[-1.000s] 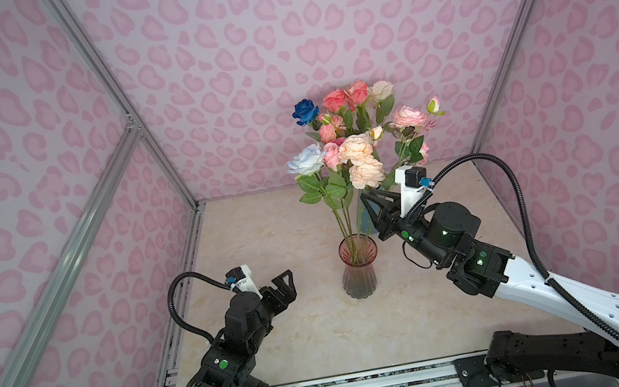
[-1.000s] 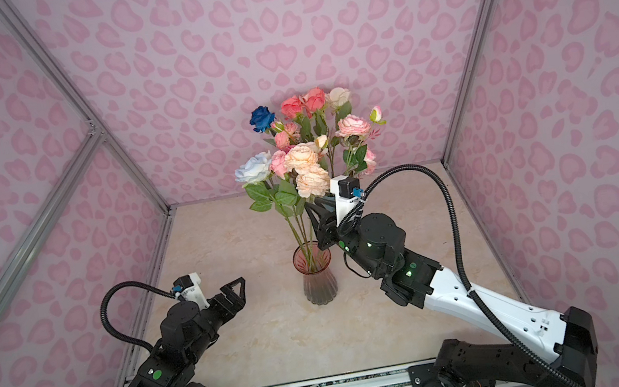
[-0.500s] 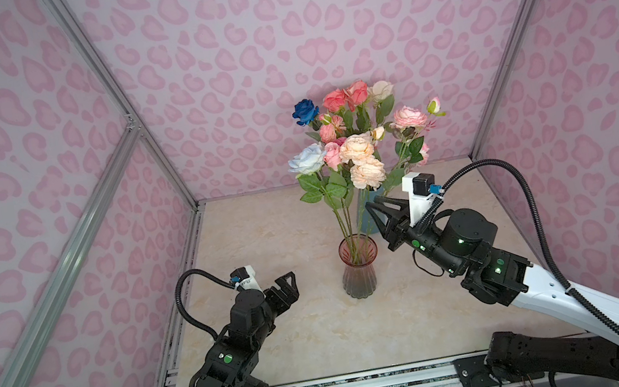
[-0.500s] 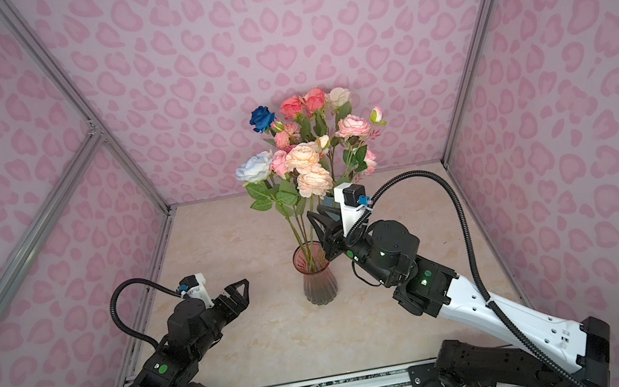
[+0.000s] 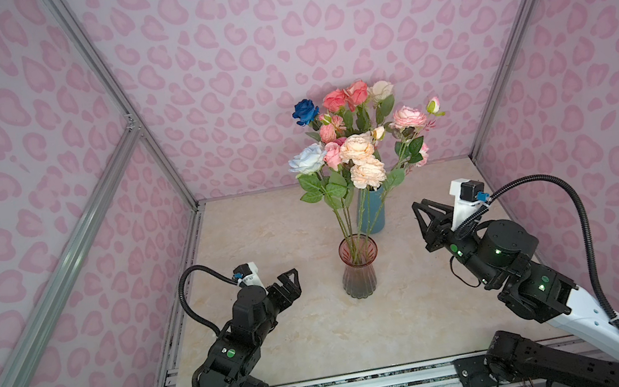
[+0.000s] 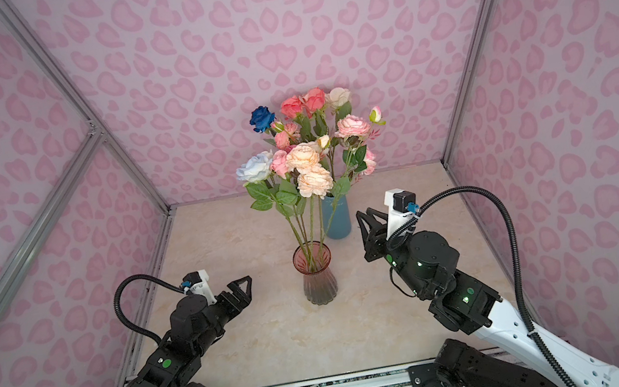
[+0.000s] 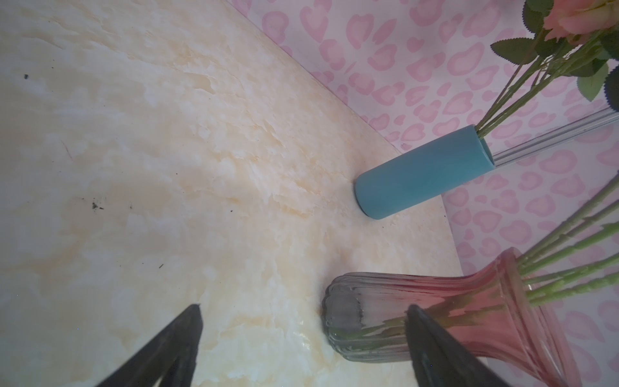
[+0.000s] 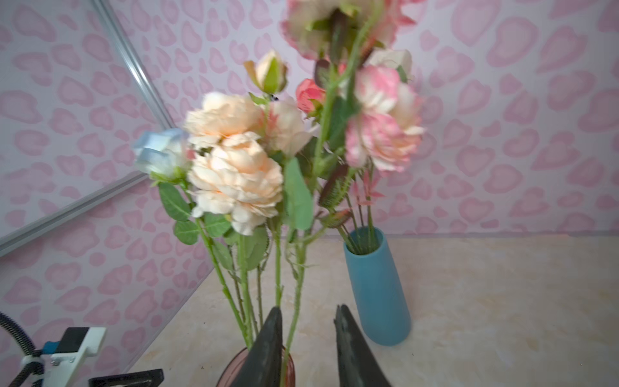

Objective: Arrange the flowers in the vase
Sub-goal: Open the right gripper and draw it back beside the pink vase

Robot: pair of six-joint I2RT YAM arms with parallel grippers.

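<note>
Flowers [image 5: 360, 152] stand upright, stems down in the vase [image 5: 359, 275] — left claw [image 5: 291, 282] and right claw [image 5: 420, 208] released.

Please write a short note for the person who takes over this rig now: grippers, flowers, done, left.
The left gripper is open, empty, pointing at the glass vase. The right gripper is mostly closed, empty, clear of both vases. Done: some flowers stand in the glass vase. Left, probably: the stems in the blue vase behind it go there too.
</note>
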